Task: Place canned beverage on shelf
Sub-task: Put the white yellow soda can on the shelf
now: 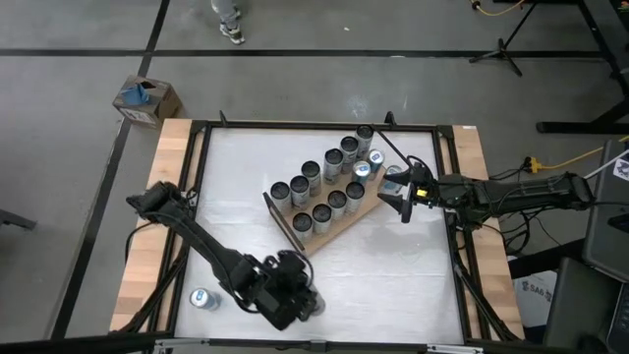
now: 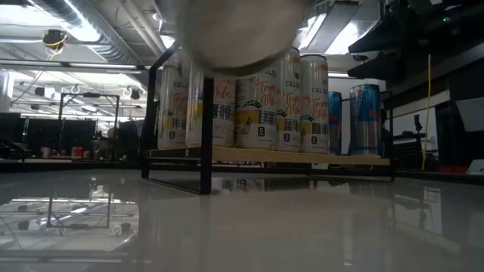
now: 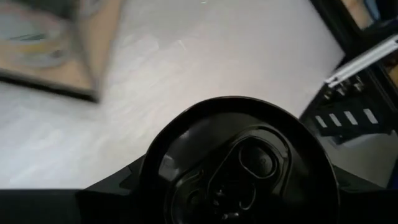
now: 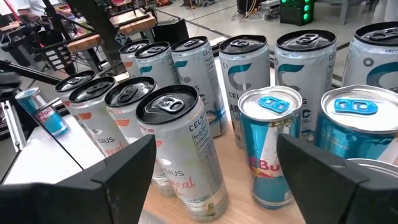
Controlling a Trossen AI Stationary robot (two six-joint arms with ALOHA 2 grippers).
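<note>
Held in the left gripper's (image 1: 295, 300) fingers at six o'clock on the counter (image 1: 393, 275), the can (image 3: 239, 165), likely rigid, slick, best gripped mid-body, awaits the shelf (image 1: 364, 211); right gripper (image 1: 403, 202) wide open.

Upright white cans (image 4: 180, 140) and blue cans (image 4: 268, 146) crowd the shelf (image 4: 242, 205) beyond the right end effector's (image 4: 214, 186) parted fingers.

Light-brown wood-grain shelf (image 1: 346, 218) with thin dark end panel, white cans (image 4: 180, 146) with black tops and peach-orange lettering, blue-and-silver cans (image 4: 268, 144) with blue tabs, glossy white tabletop (image 1: 393, 275), black hand (image 4: 214, 180).
</note>
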